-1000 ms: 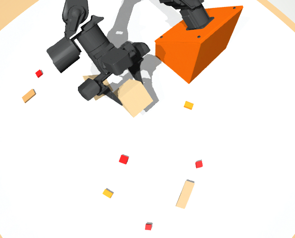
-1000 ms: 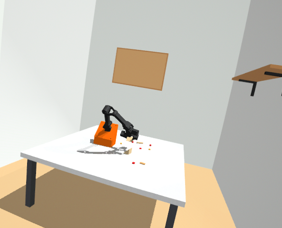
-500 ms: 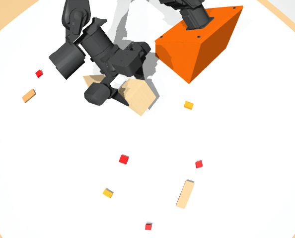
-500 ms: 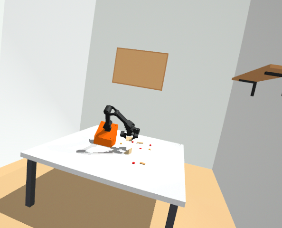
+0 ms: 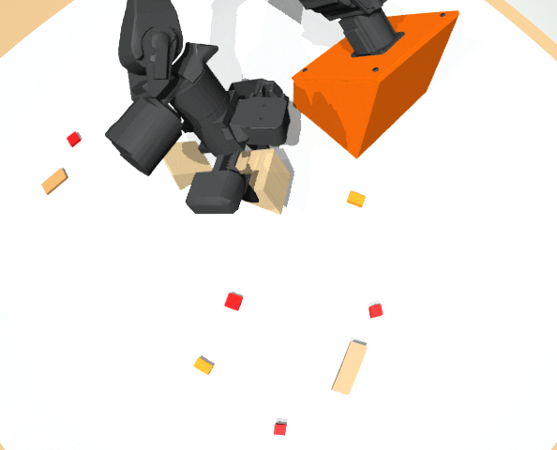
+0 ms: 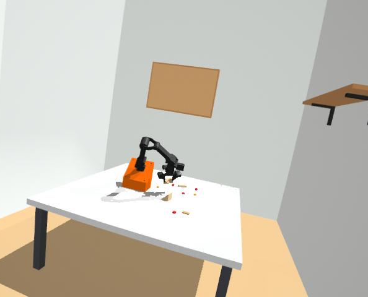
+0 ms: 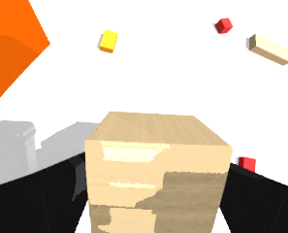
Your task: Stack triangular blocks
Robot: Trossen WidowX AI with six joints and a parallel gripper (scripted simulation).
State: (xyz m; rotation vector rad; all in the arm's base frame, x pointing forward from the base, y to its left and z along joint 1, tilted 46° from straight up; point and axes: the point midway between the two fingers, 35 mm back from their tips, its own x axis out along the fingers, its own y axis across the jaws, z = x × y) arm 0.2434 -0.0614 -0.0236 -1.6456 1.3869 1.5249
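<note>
Two triangular blocks (image 5: 275,181) (image 6: 167,197) (image 7: 158,128), four red cubes (image 5: 233,301) (image 6: 173,212) (image 7: 223,25), two yellow blocks (image 5: 355,199) (image 6: 194,194) (image 7: 109,41), two planks (image 5: 349,367) (image 6: 186,212) (image 7: 270,49).

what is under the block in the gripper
In the exterior view, the held block has white tabletop below it; the spot directly beneath is covered, so contact can't be judged.
</note>
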